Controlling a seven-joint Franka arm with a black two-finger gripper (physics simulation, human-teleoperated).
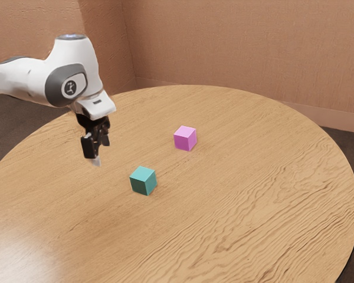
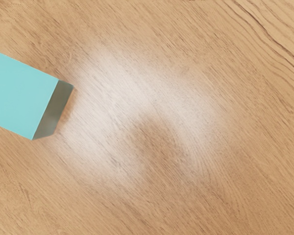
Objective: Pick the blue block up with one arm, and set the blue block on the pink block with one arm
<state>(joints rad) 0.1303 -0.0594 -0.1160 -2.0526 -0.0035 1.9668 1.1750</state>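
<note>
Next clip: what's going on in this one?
A single Franka arm is set to go for the blue block, which renders teal. Its gripper hangs above the round wooden table, holding nothing, to the exterior view's left of that block and not touching it. The pink block sits apart, farther back and toward the exterior view's right, with nothing on it. Both blocks rest on the table, so the pick has not yet been made.

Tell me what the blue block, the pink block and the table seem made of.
The blue block: probably plastic or painted wood; flat matte faces, crisp edges, no grain. The pink block: same look, uniform matte colour. The table: wood or veneer, wavy grain visible, satin finish with a soft pale glare patch.
</note>
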